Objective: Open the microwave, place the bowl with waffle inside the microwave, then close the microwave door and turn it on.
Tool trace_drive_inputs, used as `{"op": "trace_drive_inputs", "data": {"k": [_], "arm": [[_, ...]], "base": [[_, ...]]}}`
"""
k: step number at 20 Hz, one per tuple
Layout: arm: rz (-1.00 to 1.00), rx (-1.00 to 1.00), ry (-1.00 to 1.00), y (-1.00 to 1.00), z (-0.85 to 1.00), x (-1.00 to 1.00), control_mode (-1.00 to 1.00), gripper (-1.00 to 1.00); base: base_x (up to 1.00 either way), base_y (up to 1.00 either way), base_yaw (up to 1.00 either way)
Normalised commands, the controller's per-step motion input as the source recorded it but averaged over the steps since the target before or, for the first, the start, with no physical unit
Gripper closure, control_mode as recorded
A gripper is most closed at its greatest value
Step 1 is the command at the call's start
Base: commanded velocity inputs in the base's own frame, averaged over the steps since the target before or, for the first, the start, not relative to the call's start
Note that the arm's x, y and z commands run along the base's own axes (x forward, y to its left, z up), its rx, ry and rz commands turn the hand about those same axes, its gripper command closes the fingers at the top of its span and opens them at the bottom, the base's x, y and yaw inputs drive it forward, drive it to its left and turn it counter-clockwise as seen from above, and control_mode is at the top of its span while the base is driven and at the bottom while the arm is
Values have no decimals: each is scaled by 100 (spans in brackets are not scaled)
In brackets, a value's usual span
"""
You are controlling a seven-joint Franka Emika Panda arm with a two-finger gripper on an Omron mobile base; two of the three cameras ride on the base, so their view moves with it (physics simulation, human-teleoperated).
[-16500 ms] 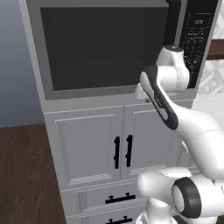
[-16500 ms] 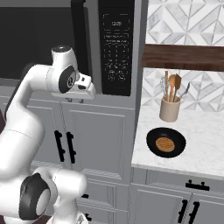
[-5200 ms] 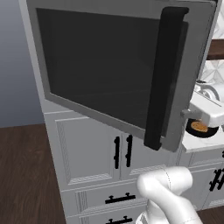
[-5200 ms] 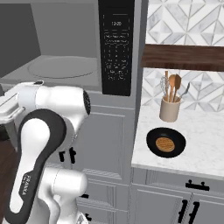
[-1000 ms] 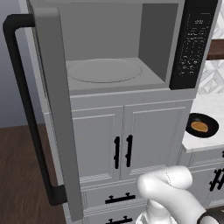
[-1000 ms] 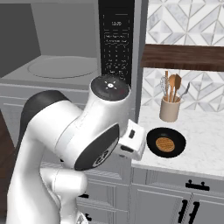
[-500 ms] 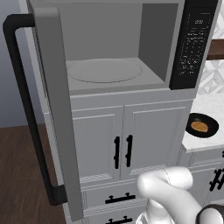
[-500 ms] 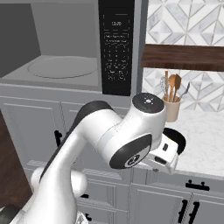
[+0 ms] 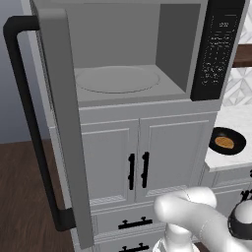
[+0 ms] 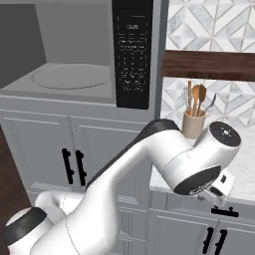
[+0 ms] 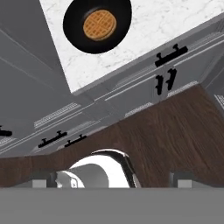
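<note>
Microwave door (image 9: 61, 128) wide open; bowl with waffle (image 11: 97, 25) on counter; jaws apparently open, empty.

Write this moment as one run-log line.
microwave door: open | bowl with waffle: on counter | fingers: open, holding nothing

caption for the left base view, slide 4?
Microwave door swung wide open, turntable bare; bowl with waffle waits on the counter.
</note>
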Motion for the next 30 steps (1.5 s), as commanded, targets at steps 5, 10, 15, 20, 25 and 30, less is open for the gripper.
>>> {"op": "trace_drive_inputs", "data": {"k": [5, 10, 15, 20, 25, 30], "arm": [[-6, 16, 0, -58, -18, 34, -100, -100], [-5, 9, 0, -22, -30, 36, -100, -100], [-8, 1, 0, 0, -32, 70, -100, -100], [-11, 3, 0, 0, -28, 63, -100, -100], [-20, 12, 0, 0, -11, 52, -100, -100], [-25, 18, -1, 0, -9, 33, -100, -100]], "base": [[0, 0, 0], [0, 0, 0], [0, 0, 0], [0, 0, 0], [0, 0, 0], [0, 0, 0]]}}
